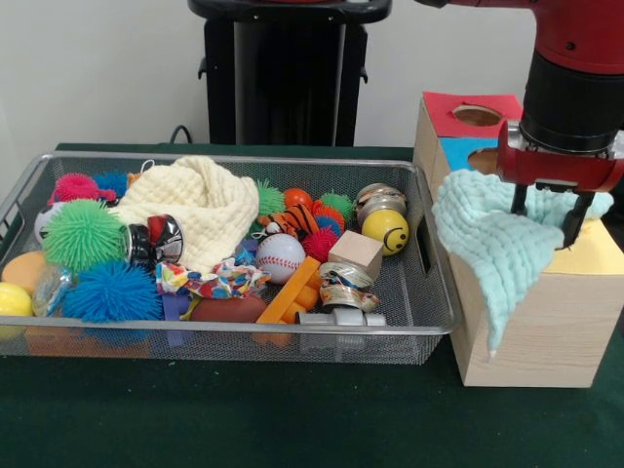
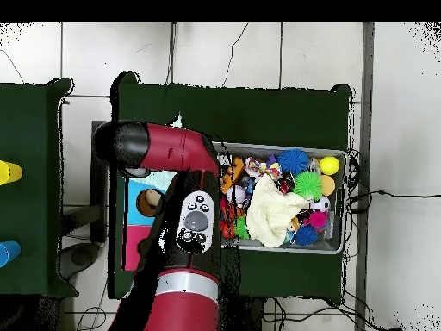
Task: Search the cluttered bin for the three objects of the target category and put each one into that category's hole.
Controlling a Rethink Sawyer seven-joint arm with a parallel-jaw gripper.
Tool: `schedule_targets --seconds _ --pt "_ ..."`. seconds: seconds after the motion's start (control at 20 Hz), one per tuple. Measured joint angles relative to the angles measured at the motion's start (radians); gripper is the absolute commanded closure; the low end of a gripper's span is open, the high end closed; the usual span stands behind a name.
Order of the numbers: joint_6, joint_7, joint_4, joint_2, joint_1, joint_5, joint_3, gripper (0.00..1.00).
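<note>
The silver wire-mesh bin [image 1: 431,314] lies on the green table, full of toys; it also shows in the overhead view [image 2: 338,247]. A confetti-patterned cloth scrap [image 1: 209,281] lies near its front edge, partly under other toys. A small striped multicoloured bundle [image 1: 342,289] lies beside a wooden cube [image 1: 356,253]; I cannot tell whether it is the rope ball. My gripper [image 1: 548,213] is right of the bin, over the row of boxes. It is open, and its fingers [image 1: 575,218] straddle a fold of the mint-green waffle cloth [image 1: 492,239] draped over the boxes. The arm [image 2: 194,220] hides it in the overhead view.
The wooden boxes have a red top with a hole [image 1: 477,115], a blue top [image 1: 458,151] and a yellow top [image 1: 591,255]. A cream waffle cloth [image 1: 200,205] covers the bin's middle. Spiky balls [image 1: 82,234], a baseball [image 1: 280,257] and a smiley ball [image 1: 386,231] surround it.
</note>
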Motion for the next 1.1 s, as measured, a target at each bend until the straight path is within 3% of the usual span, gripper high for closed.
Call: schedule_targets --seconds 0.25,0.3,1.1 --pt "-0.033 0.0 0.022 -0.01 0.004 -0.001 0.0 0.0" --pt "-0.041 0.0 0.029 -0.015 0.006 -0.001 -0.001 1.0" --pt "-0.041 0.0 0.035 -0.118 0.034 0.0 -0.012 1.0"
